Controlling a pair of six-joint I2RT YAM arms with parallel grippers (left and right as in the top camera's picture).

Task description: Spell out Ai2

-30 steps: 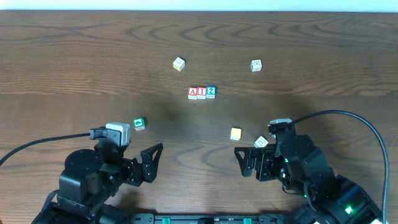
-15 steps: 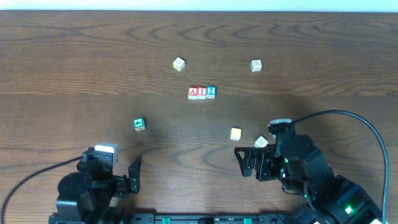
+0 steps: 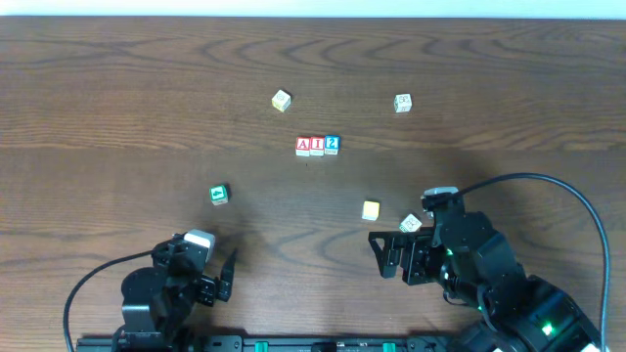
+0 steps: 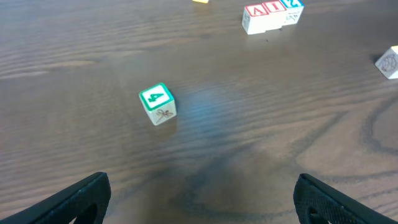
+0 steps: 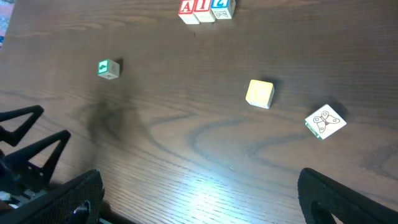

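Observation:
Three blocks stand touching in a row at the table's middle: a red A block, a red I block and a blue 2 block. The row also shows at the top of the left wrist view and of the right wrist view. My left gripper is open and empty near the front edge at the left. My right gripper is open and empty near the front at the right. Both are far from the row.
A green block lies left of centre. A yellow block and a white patterned block lie beside my right arm. A yellowish block and a white block lie behind the row. Cables trail off both arms.
My left arm has pulled back toward the front edge and folded in. My right arm and all the blocks have not moved.

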